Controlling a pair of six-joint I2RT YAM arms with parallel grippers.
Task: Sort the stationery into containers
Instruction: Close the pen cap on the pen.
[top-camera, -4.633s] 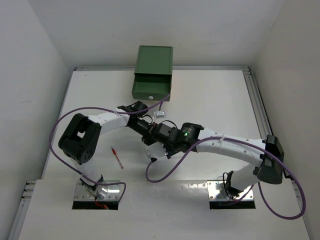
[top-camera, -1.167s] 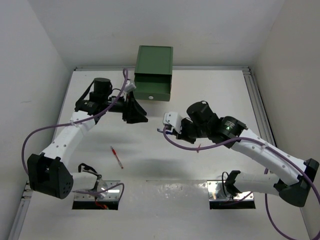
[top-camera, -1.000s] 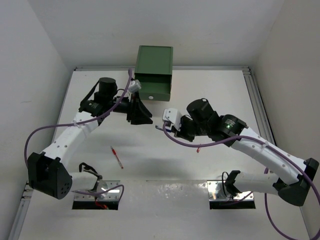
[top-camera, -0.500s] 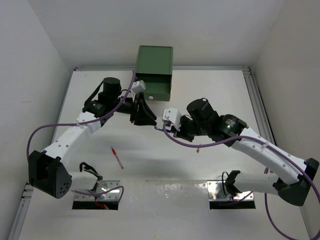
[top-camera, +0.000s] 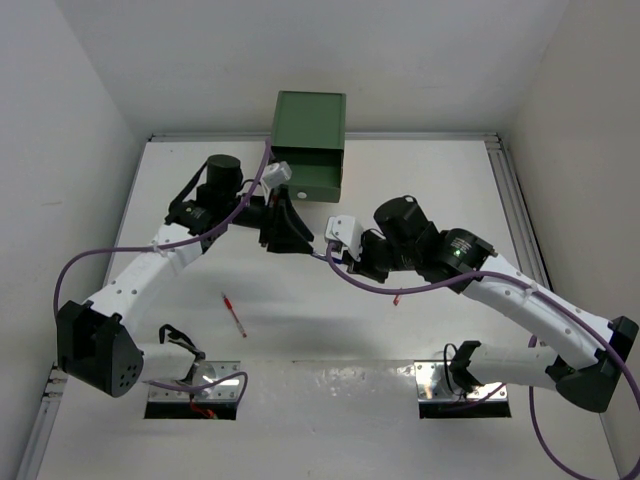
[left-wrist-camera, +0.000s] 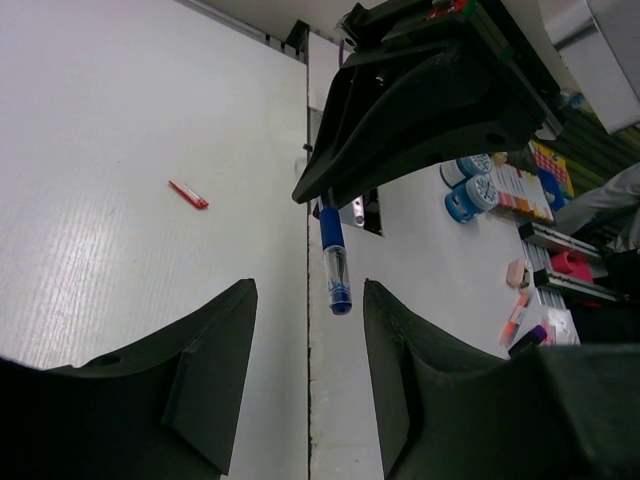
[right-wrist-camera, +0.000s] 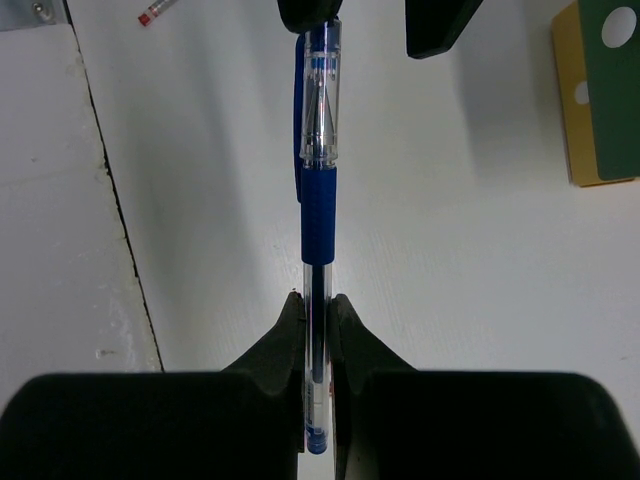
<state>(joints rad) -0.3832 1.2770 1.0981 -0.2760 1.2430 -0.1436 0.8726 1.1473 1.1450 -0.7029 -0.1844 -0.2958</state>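
Pen (left-wrist-camera: 335, 262) rear hides between clamped right fingers (left-wrist-camera: 410, 125).

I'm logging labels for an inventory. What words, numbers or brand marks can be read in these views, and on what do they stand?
No text can be read in any view.
On the blue pen: no print is legible on the barrel.
On the colourful packs beyond the table, left wrist view: the print is too blurred to read.
On the green drawer cabinet: no label is visible.
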